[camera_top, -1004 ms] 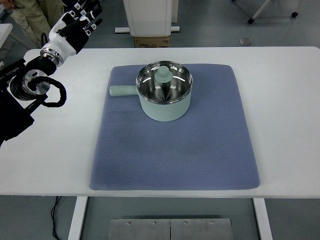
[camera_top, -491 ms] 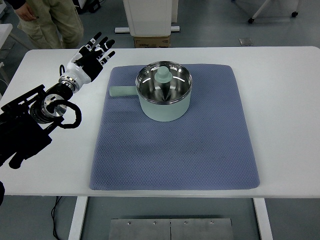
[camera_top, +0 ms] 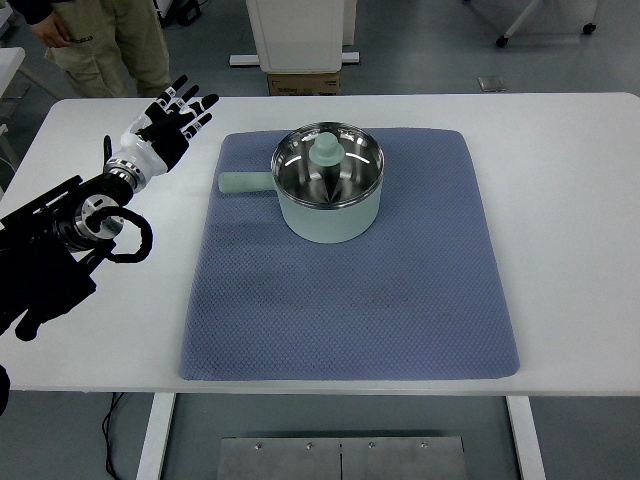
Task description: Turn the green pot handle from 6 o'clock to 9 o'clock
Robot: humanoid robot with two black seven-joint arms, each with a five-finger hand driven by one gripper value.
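A pale green pot (camera_top: 329, 195) with a shiny steel inside stands on the blue mat (camera_top: 350, 290), toward its far side. Its green handle (camera_top: 245, 183) sticks out to the left, toward 9 o'clock. A glass lid with a green knob rests on top of the pot. My left hand (camera_top: 165, 128) hovers over the white table, left of the mat and apart from the handle, its fingers spread and holding nothing. The right arm does not show.
The white table (camera_top: 570, 200) runs to both sides of the mat. A person in khaki trousers (camera_top: 120, 45) stands behind the far left corner. A white cabinet and a cardboard box (camera_top: 303, 82) sit behind the far edge.
My left hand came down from the far left corner toward the mat, then drew back slightly left and away. The pot and its handle stayed put.
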